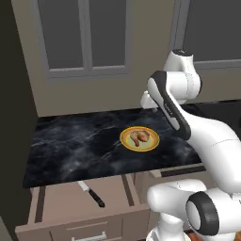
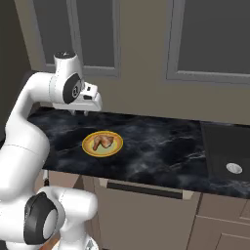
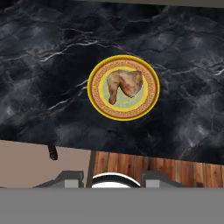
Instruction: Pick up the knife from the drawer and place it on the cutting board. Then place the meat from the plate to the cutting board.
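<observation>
The drawer (image 1: 56,209) stands pulled out under the counter's left end. In it the knife (image 1: 92,193) lies diagonally, black handle toward the front; in the hand view just its handle end (image 3: 52,152) pokes out below the counter edge. The meat (image 1: 139,137) rests on the yellow-orange plate (image 1: 153,141) on the black marble counter, and the hand view has plate (image 3: 96,103) and meat (image 3: 124,84) near its centre. My gripper (image 2: 80,113) hovers open well above the counter, behind the plate, with nothing between its fingers (image 3: 70,177). The cutting board is out of view.
A dark sink (image 2: 227,146) is set into the counter to the right. Shut cabinet fronts (image 2: 146,215) run below the counter. A wall with framed panels (image 1: 84,37) rises behind it, and a tall dark unit (image 1: 14,117) closes off the left.
</observation>
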